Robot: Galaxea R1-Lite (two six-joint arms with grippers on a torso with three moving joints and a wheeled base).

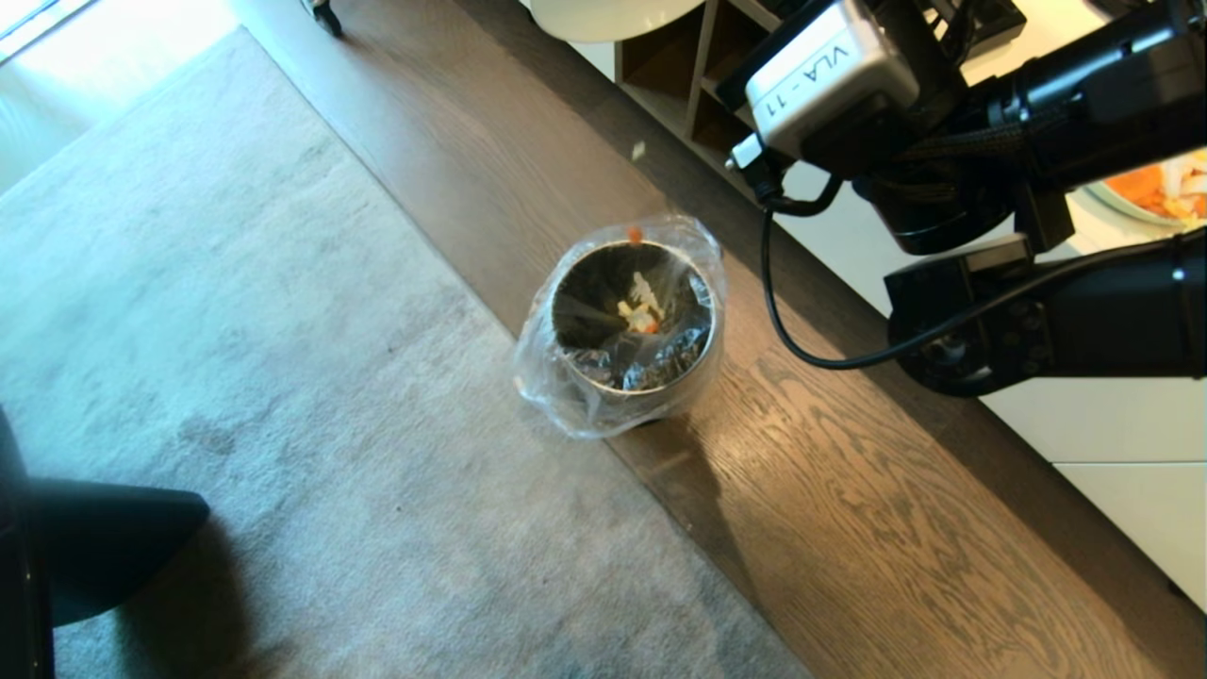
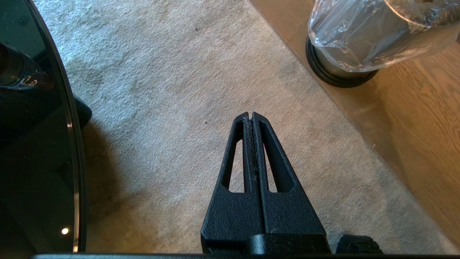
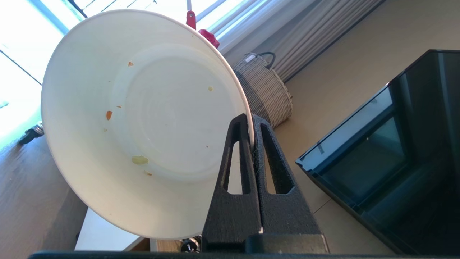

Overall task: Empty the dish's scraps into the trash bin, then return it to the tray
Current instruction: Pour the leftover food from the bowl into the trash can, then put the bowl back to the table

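The right gripper (image 3: 251, 120) is clenched on the rim of the plain glossy white round bowl (image 3: 143, 122), one finger inside the wall and one outside. The bowl hangs tipped on edge beyond the fingertips, its open face turned sideways rather than up, with only a few small pale yellow and orange specks (image 3: 139, 159) clinging inside. Most of the scraps (image 1: 641, 306) lie in the small brushed-steel trash bin with the clear liner bag (image 1: 627, 330), which stands on the wood floor at the edge of a grey rug (image 1: 236, 377).

The left gripper (image 2: 250, 115) hangs parked over that rug, fingers pressed together on nothing, the bin well ahead and to one side of its tips.

The emptying looks done. The black tray is in no view, so I cannot tell which way it lies from the right jaws; the bowl must be levelled before it goes back.
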